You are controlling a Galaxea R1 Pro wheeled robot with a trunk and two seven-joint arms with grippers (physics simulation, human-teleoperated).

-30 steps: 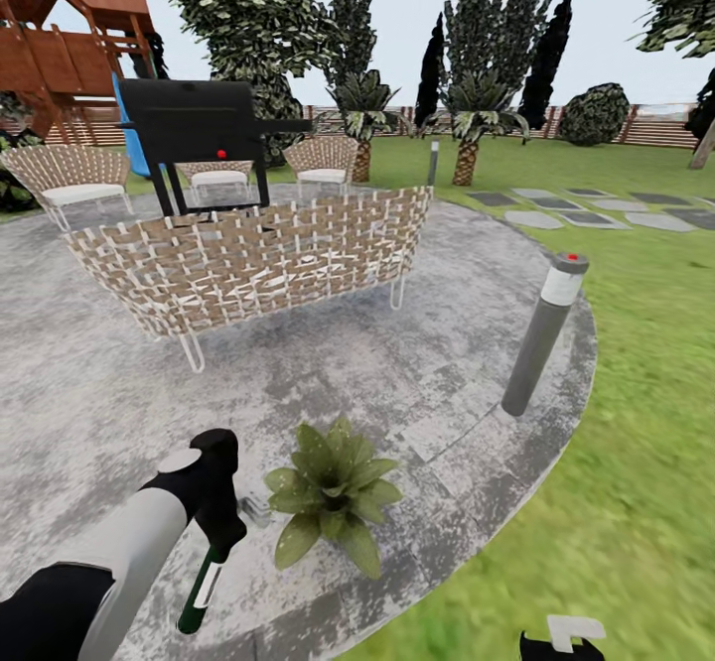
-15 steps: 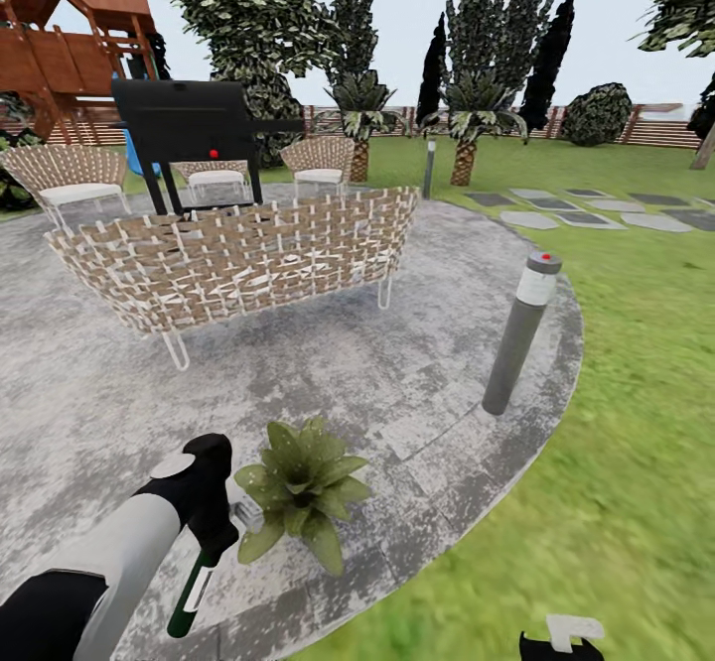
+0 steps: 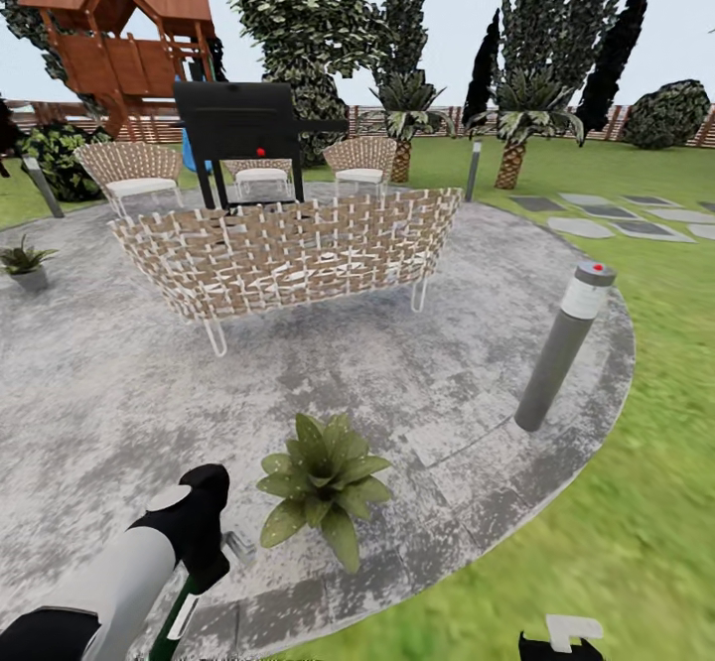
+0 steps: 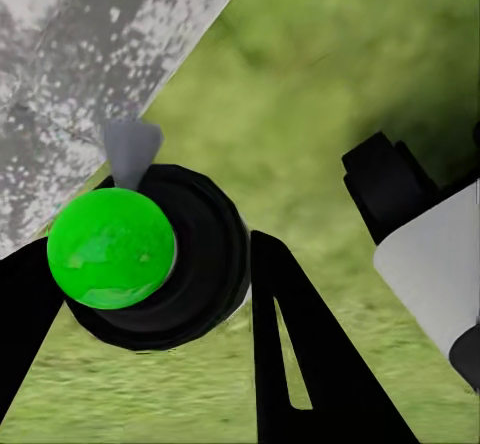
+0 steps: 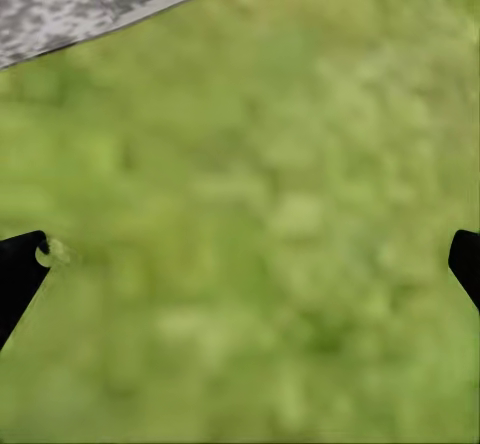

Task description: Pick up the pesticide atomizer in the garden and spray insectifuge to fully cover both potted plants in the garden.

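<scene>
My left gripper (image 3: 204, 567) is shut on the pesticide atomizer (image 3: 179, 616), a slim dark green bottle with a white label that hangs down from the fingers at the lower left. Seen end-on in the left wrist view, the atomizer (image 4: 112, 249) sits between two black fingers (image 4: 300, 354). One potted plant (image 3: 323, 487) stands on the patio just right of that gripper, a short gap away. A second potted plant (image 3: 25, 262) sits at the patio's far left edge. My right gripper (image 5: 240, 269) hangs open over grass, nothing between its fingers.
A grey bollard lamp (image 3: 564, 343) stands at the patio's right rim. A wicker sofa (image 3: 288, 254) crosses the middle of the patio (image 3: 119, 403), with a black grill (image 3: 243, 120), wicker chairs and a wooden playhouse (image 3: 119, 41) behind. Lawn (image 3: 636, 502) lies to the right.
The whole view has swung, shifting the scene to the right and bringing the far-left potted plant into sight. My left gripper still holds the atomizer beside the near plant.
</scene>
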